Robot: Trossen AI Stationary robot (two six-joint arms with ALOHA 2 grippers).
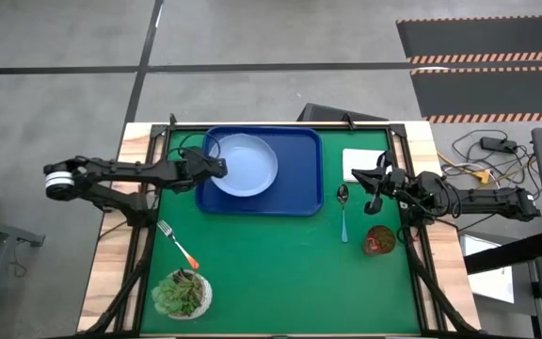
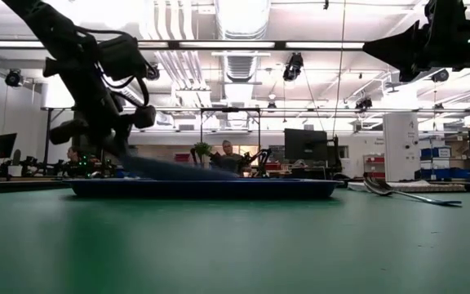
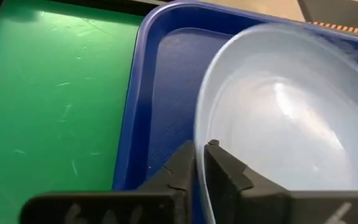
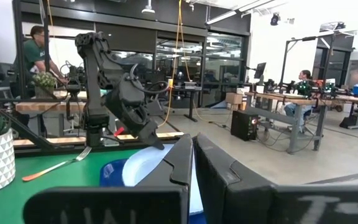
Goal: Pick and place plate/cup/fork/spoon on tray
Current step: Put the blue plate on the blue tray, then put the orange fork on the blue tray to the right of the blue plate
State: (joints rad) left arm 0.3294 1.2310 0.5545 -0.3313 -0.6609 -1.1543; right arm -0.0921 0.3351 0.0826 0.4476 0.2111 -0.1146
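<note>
While the left pincer [image 1: 222,167] pinches the plate [image 1: 245,164] rim, plate sits tilted in tray [image 1: 304,184], near its left edge. Right pincer [image 1: 376,185], shut w/ nothing, hangs over spoon [image 1: 343,209]; cup [image 1: 379,240] nearby.

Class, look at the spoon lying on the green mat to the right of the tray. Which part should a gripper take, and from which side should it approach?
Grip the spoon on its light-blue handle, coming straight down from above. It lies flat on the mat, so only a top approach gets jaws to either side of it. The handle is long, straight and narrow; the metal bowl is rounded. The right gripper is nearest.
</note>
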